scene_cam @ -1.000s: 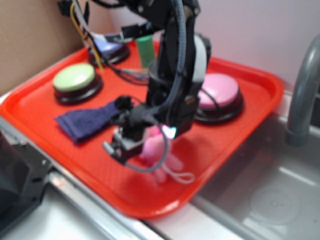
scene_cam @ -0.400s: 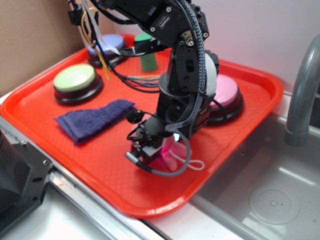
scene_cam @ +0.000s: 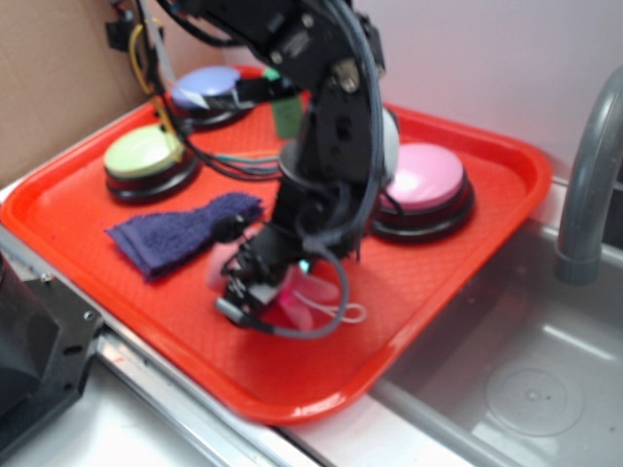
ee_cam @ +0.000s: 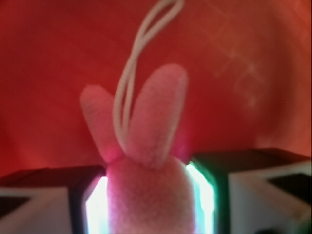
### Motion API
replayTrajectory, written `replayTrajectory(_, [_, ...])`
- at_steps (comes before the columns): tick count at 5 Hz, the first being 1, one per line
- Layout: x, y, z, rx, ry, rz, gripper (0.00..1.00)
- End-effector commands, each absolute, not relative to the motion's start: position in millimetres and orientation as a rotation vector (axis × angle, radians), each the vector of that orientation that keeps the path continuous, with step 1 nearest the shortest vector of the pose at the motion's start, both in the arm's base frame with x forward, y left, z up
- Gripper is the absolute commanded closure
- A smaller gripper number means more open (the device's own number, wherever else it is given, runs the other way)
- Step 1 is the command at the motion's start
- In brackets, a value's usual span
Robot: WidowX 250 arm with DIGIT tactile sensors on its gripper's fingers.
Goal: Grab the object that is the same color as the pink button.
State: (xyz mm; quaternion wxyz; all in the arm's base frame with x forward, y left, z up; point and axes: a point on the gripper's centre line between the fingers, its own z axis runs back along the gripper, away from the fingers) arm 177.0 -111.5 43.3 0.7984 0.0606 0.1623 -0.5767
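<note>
The object, a small pink plush toy (ee_cam: 148,195), sits squeezed between my two fingers, its two rounded limbs and white string loop (ee_cam: 134,73) sticking out ahead. My gripper (ee_cam: 150,200) is shut on it. In the exterior view the gripper (scene_cam: 265,292) hangs low over the front of the red tray (scene_cam: 292,404), with the toy (scene_cam: 313,290) partly hidden by it and the string (scene_cam: 343,313) trailing right. The pink button (scene_cam: 423,175) stands behind the arm, at the back right of the tray.
A purple cloth (scene_cam: 180,232) lies just left of the gripper. A green button (scene_cam: 144,151), a blue button (scene_cam: 204,88) and a green cylinder (scene_cam: 285,112) stand further back. A sink basin (scene_cam: 506,379) and a grey faucet (scene_cam: 584,185) lie to the right.
The gripper came down onto the toy from the left and shut on it. Since 0.4 s ago it has shifted slightly left, and the toy and string have moved with it.
</note>
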Motion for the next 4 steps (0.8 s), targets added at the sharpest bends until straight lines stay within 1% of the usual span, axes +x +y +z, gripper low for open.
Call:
replayTrajectory(1, [156, -100, 151, 0.123, 0.122, -0.728, 1.00])
replayTrajectory(2, [143, -73, 200, 0.060, 0.061, -0.480, 1.00])
replayTrajectory(3, [139, -69, 231, 0.039, 0.007, -0.230, 1.00])
replayTrajectory(4, [137, -71, 232, 0.066, -0.094, 0.022, 1.00])
